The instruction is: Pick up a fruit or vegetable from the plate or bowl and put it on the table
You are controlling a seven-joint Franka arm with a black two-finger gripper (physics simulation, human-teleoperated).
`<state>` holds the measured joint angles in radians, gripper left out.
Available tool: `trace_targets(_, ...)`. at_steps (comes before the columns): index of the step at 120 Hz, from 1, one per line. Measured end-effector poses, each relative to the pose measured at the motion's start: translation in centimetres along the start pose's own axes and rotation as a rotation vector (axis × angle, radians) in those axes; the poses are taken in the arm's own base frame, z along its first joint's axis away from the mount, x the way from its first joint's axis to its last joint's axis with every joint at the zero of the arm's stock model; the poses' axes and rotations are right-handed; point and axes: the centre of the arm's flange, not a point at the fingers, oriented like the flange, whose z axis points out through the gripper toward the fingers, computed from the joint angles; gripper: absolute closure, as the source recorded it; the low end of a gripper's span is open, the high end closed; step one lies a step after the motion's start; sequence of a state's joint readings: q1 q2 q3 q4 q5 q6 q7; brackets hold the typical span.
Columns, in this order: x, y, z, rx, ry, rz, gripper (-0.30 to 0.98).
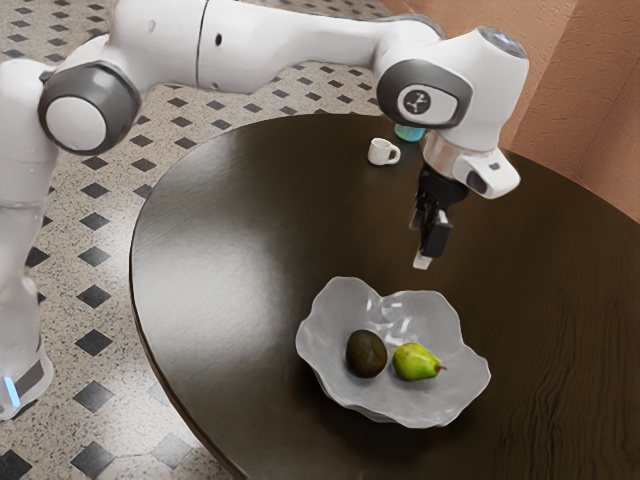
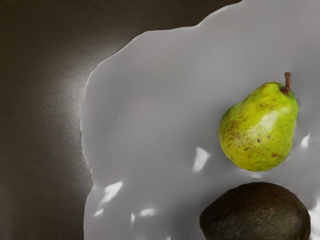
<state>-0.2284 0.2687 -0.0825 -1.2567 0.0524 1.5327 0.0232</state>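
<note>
The black gripper [image 1: 424,258] hangs above the table, beyond the bowl's far rim in the exterior view; whether it is open or shut cannot be made out. Inside the wavy grey bowl [image 1: 335,302] lie a dark avocado [image 1: 366,354] and, beside it, a green pear [image 1: 416,362] with its stem toward the exterior view's right. The wrist view looks down on the bowl [image 2: 145,90], the speckled pear [image 2: 260,130] and part of the avocado [image 2: 257,215]. Both fruits rest in the bowl, apart from the gripper.
On the dark round table [image 1: 230,240], a white mug [image 1: 381,152] stands toward the far edge. A teal cup [image 1: 408,132] is partly hidden behind the arm. A reddish-brown wall [image 1: 590,110] rises beyond the table at the exterior view's upper right.
</note>
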Motion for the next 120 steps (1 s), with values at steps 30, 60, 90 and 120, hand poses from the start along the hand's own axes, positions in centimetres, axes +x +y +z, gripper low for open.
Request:
trace_targets(30, 0.8, 8.3, 1.7, -0.001, -0.007, 0.13, 0.0)
trace_targets(60, 2.3, 12.1, 3.8, -0.006, -0.018, 0.185, 0.0)
trace_targets(90, 5.1, 11.7, 4.5, -0.011, 0.014, 0.173, 0.0)
trace_targets(120, 5.5, 11.8, 6.6, -0.005, -0.021, 0.173, 0.0)
